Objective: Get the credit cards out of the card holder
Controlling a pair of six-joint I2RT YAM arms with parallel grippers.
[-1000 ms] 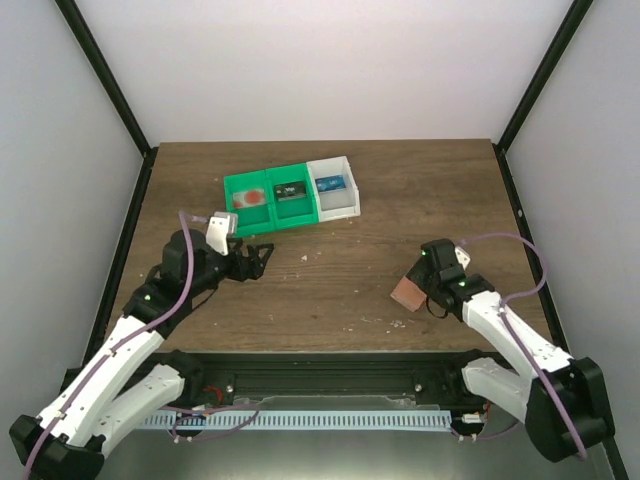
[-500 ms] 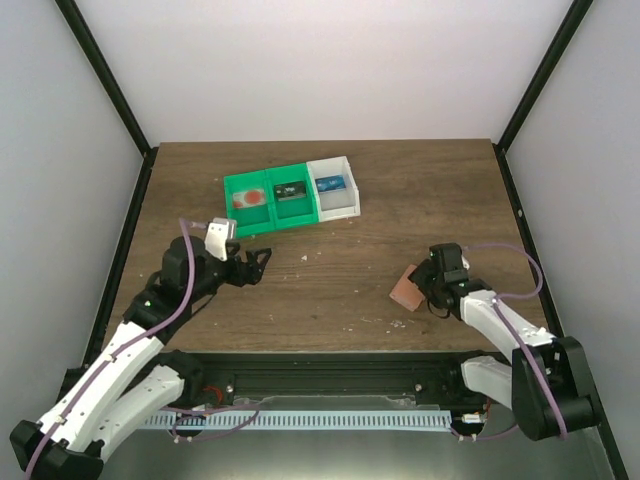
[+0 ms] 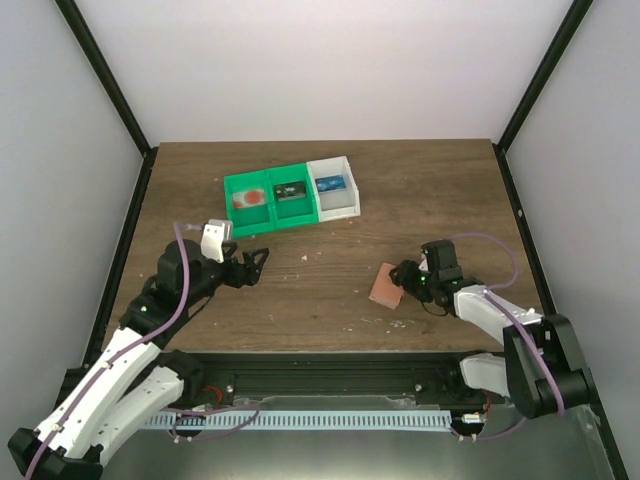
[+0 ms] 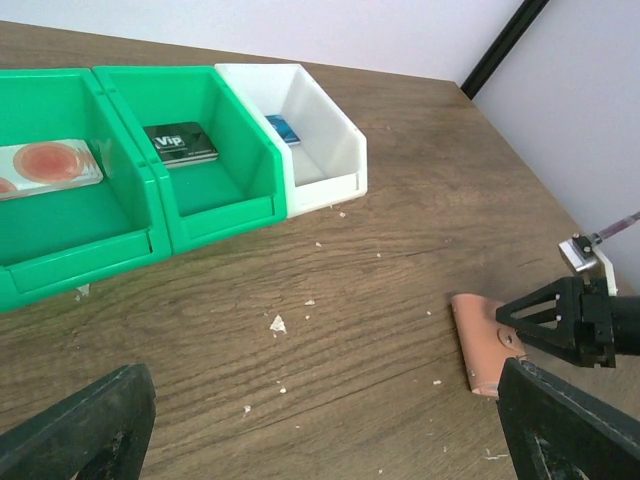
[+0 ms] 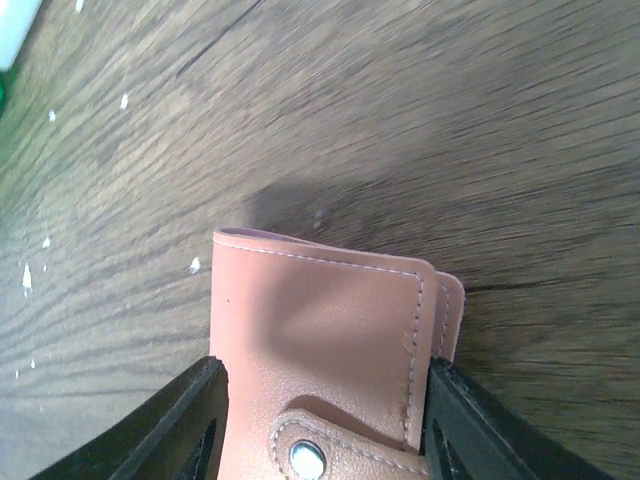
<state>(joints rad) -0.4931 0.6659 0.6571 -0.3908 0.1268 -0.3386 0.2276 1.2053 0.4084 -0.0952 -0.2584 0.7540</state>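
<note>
**Apparently Near the End: Card Holder Flanked by the Right Gripper**

The brown wooden table point(image 3: 330, 310) is dotted with pale crumbs. Toward its far side three bins are set in a touching row: the left green bin point(image 4: 60, 270), the middle green bin point(image 4: 220, 225) and the white bin point(image 4: 330, 185).

The left gripper point(image 3: 252, 266) is positioned high over the near-left of the table, well apart from both the bins and the holder. Its jaws are spread wide and nothing is carried in them. The right gripper point(image 3: 405, 278) is found at the near-right, where the card holder point(image 3: 384, 289) lies flat and folded shut on the wood. In the right wrist view the salmon leather is flanked by a finger on each side, with the jaws part-way apart. Whether the pads are actually pressed on its edges cannot be told. A strap with a metal snap point(image 5: 305, 458) is seen at the gripper end.

The dark card point(image 4: 180, 143) is seen in the middle green bin and the blue card point(image 4: 284, 128) in the white bin, both outside the holder. A pale card with a red disc point(image 4: 45, 165) is laid in the left green bin. No card edge shows from the holder, so the removal is judged largely done, though its inside is hidden. Were a card left inside, a firm hold, the strap's release and the left arm's reach across would be called for.

"Vip" is read in pale script on the dark card. The blue card's print is too small to be read.
</note>
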